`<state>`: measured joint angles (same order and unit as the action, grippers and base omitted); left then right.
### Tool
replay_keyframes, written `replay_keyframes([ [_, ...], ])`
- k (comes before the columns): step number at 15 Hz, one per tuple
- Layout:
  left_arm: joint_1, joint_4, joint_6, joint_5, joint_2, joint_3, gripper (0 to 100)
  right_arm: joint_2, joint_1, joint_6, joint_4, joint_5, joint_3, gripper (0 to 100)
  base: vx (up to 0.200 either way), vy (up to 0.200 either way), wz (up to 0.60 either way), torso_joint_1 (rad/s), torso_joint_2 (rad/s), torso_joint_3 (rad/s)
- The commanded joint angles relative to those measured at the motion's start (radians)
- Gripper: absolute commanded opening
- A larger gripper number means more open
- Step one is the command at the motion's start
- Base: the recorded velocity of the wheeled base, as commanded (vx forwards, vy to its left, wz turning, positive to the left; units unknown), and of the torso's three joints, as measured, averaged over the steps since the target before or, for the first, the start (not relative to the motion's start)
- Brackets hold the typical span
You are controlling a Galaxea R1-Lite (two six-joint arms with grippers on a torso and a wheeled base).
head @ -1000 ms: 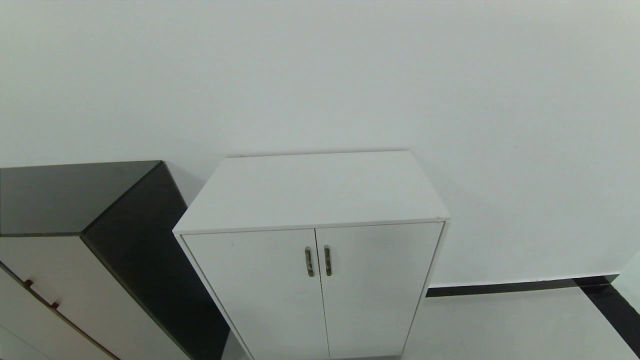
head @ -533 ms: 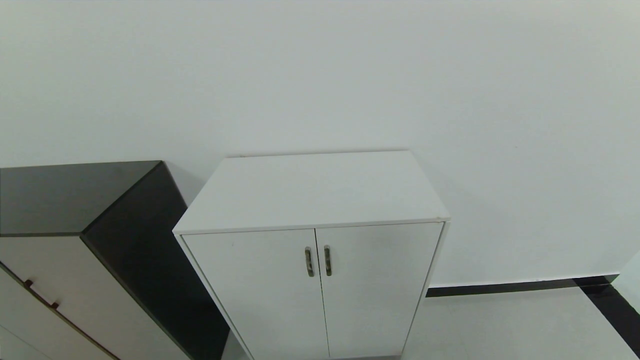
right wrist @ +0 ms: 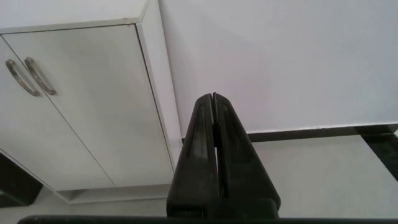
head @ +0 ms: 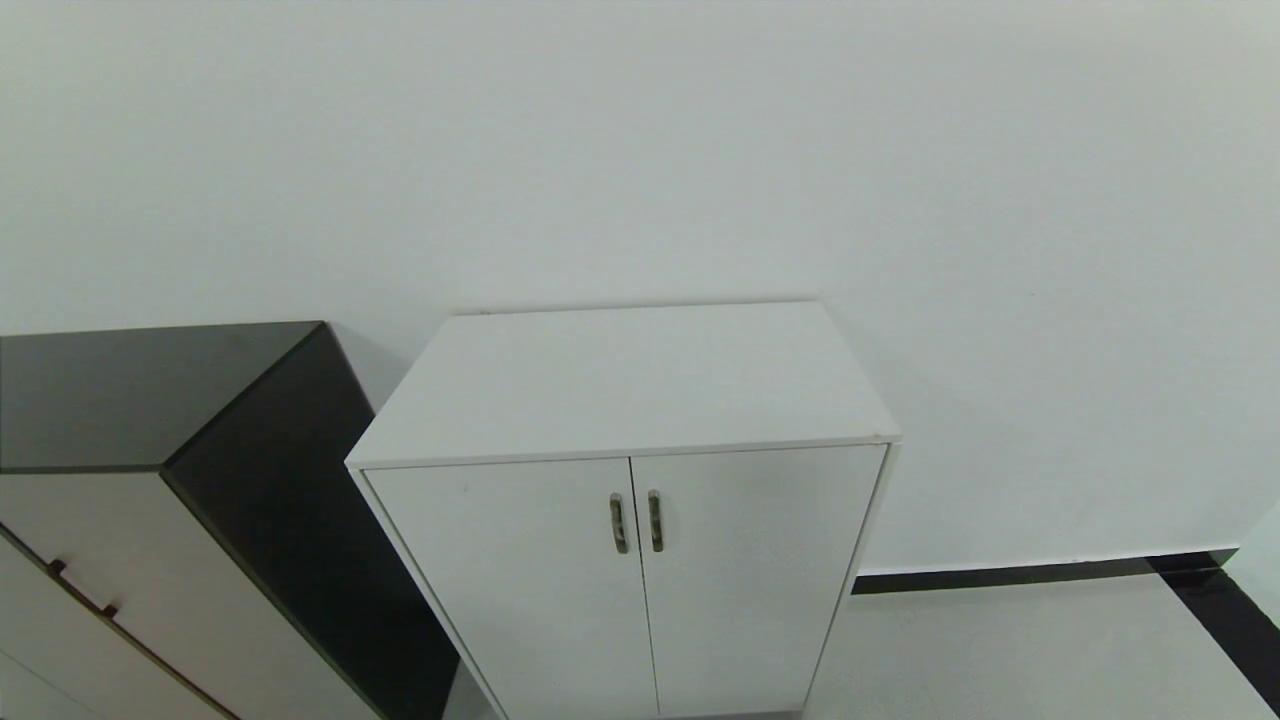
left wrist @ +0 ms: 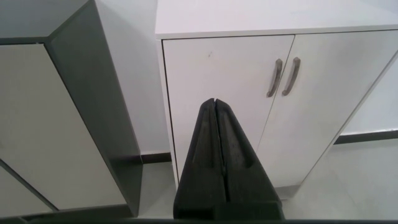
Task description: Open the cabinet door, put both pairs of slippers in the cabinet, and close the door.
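A white cabinet (head: 625, 385) stands against the wall with both doors closed. Its two metal handles (head: 636, 521) sit side by side at the centre seam. The left wrist view has my left gripper (left wrist: 214, 104) shut with nothing in it, held in front of the left door (left wrist: 227, 93) and apart from it, with the handles (left wrist: 283, 77) off to one side. My right gripper (right wrist: 213, 99) is shut and empty too, held off the cabinet's right corner, its handles (right wrist: 28, 76) well away.
A taller unit with a black top and side (head: 200, 420) stands close on the cabinet's left. A black baseboard strip (head: 1010, 575) runs along the wall at the right, above open pale floor (head: 1000, 650).
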<state>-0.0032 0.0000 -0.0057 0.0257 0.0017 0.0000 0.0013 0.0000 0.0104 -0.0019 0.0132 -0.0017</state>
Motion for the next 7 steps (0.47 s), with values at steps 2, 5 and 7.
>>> replay_keyframes([
  [2, 0.0, 0.0, 0.0, 0.0, 0.0, 0.0, 0, -0.001, 0.0, 0.0, 0.0, -0.001, 0.0, 0, 0.0, 0.0, 0.0, 0.0, 0.0, 0.0],
  [5, 0.0, 0.0, 0.0, 0.0, 0.0, 0.0, 0, -0.001, 0.0, 0.0, -0.001, 0.001, 0.0, 0, 0.0, 0.0, 0.0, 0.0, 0.0, 0.0],
  [7, 0.0, 0.0, 0.0, 0.0, 0.0, 0.0, 0, -0.001, -0.002, 0.0, 0.0, -0.001, 0.0, 0, 0.0, 0.0, 0.0, 0.0, 0.0, 0.0],
])
